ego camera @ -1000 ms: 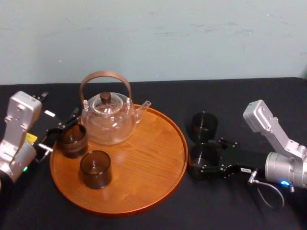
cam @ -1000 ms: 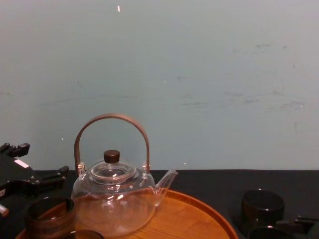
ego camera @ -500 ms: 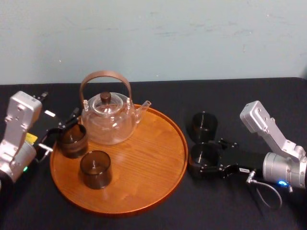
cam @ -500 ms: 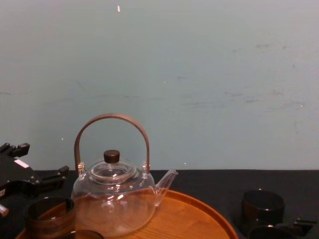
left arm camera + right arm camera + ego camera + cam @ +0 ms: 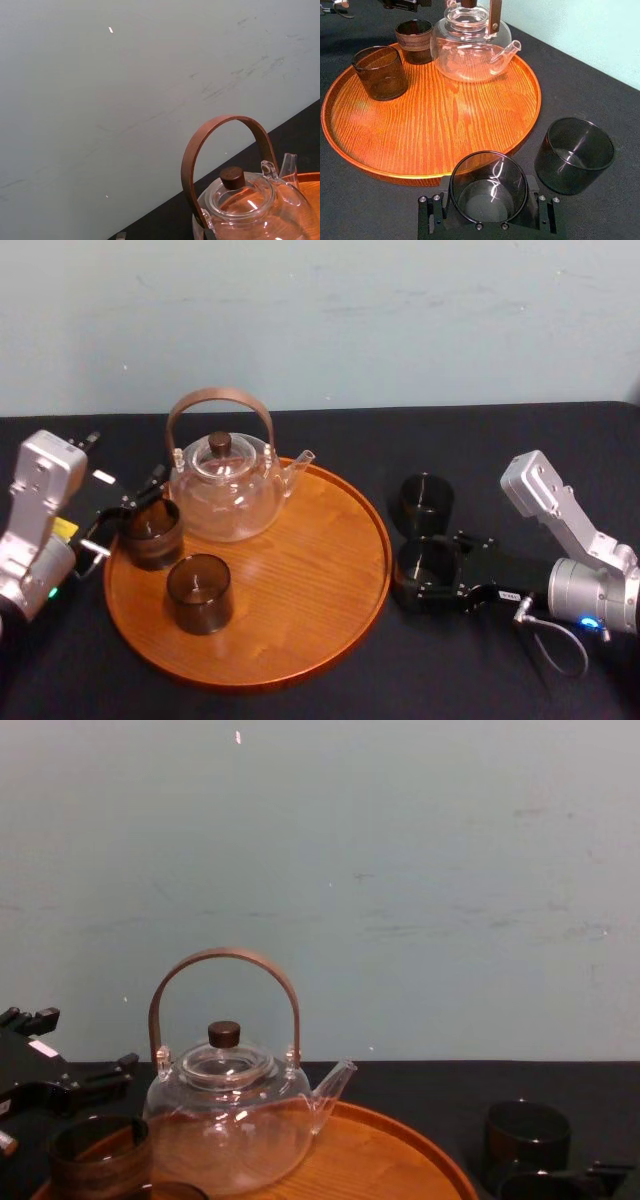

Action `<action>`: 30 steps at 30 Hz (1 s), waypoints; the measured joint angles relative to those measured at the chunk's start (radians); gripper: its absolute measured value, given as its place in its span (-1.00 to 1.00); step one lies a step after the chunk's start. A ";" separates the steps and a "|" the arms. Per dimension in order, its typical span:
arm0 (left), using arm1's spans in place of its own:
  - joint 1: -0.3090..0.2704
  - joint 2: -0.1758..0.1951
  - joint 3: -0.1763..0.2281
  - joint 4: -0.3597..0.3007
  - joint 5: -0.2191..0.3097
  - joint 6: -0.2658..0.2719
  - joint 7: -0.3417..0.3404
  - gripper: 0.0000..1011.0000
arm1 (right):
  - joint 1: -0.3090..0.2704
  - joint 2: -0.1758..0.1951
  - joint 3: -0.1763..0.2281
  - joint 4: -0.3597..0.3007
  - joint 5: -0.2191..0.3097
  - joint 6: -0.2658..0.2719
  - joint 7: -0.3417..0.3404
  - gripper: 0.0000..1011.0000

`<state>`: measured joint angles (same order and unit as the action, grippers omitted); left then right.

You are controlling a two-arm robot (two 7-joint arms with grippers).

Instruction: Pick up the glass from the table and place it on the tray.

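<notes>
A dark smoky glass [image 5: 426, 562] stands on the black table just right of the tray [image 5: 300, 585]. My right gripper [image 5: 425, 578] reaches in low from the right, and its black fingers press both sides of this glass [image 5: 489, 192]. The right wrist view looks down into the glass, with the gripper [image 5: 489, 202] shut around it and the tray's rim [image 5: 415, 175] just beyond. The glass still rests on the table. At the tray's left edge my left gripper [image 5: 125, 512] stands open beside a brown cup [image 5: 152, 532].
A second dark glass [image 5: 425, 502] stands on the table just behind the held one. The tray also carries a glass teapot [image 5: 225, 490] with a brown handle and another smoky glass [image 5: 200, 592]. The tray's middle and right part are bare wood.
The right gripper's fingers have drawn in against the glass. The right arm shifted slightly; the glass has not left the table. The left arm is unchanged.
</notes>
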<state>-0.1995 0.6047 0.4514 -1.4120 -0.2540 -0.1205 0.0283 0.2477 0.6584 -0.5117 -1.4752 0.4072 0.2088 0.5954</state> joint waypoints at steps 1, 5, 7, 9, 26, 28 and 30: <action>0.000 0.000 0.000 0.000 0.000 0.000 0.000 0.98 | 0.000 0.000 0.000 0.000 0.000 0.000 0.000 0.79; 0.000 0.000 0.000 0.000 0.000 0.000 0.000 0.98 | 0.000 0.000 0.000 0.000 0.001 0.000 0.001 0.78; 0.000 0.000 0.000 0.000 0.000 0.000 0.000 0.98 | 0.000 0.001 0.000 0.000 0.002 0.000 0.001 0.78; 0.000 0.000 0.000 0.000 0.000 0.000 0.000 0.98 | 0.000 0.001 0.001 -0.001 0.002 0.000 0.001 0.78; 0.000 0.000 0.000 0.000 0.000 0.000 0.000 0.98 | -0.014 0.024 0.021 -0.035 0.031 -0.001 0.020 0.78; 0.000 0.000 0.000 0.000 0.000 0.000 0.000 0.98 | -0.016 0.030 0.025 -0.045 0.037 0.000 0.023 0.78; 0.000 0.000 0.000 0.000 0.000 0.000 0.000 0.98 | -0.019 0.041 0.032 -0.062 0.046 0.000 0.027 0.78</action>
<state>-0.1995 0.6047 0.4514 -1.4120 -0.2539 -0.1206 0.0283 0.2292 0.6997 -0.4793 -1.5371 0.4531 0.2090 0.6223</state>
